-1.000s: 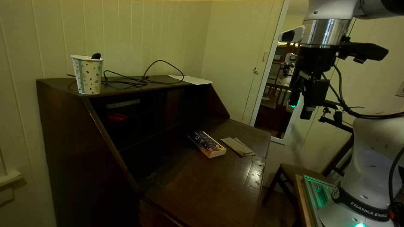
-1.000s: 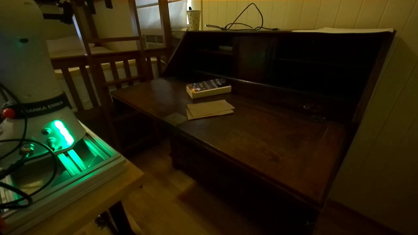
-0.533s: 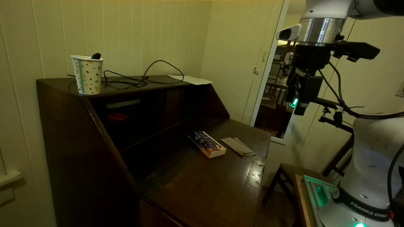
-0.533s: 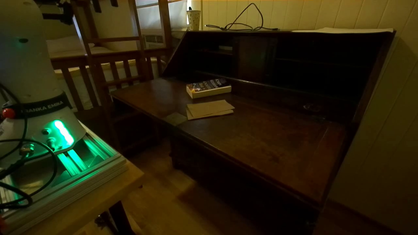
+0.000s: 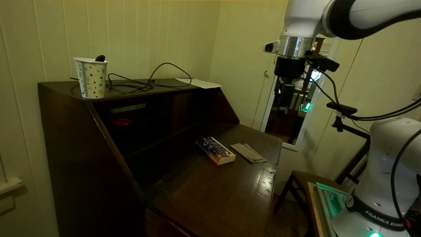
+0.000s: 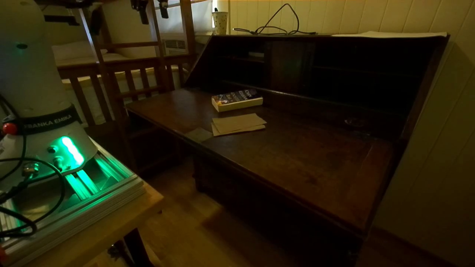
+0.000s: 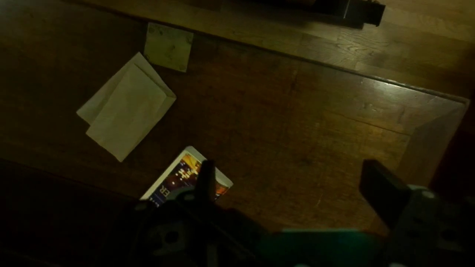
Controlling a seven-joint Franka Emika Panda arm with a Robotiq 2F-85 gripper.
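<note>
Panelled walls (image 5: 144, 36) stand behind a dark wooden bench (image 6: 315, 163). A paperback book (image 6: 237, 99) lies flat on the bench, cover up. The fingers (image 7: 382, 189) are released, wide apart and well above bench level; one partly hides the book in the wrist view. Folded paper (image 6: 237, 124) lies beside the book. A patterned cup (image 5: 92, 79), black cable (image 5: 151, 80) and white sheet (image 5: 201, 83) occupy the bench's top.
</note>
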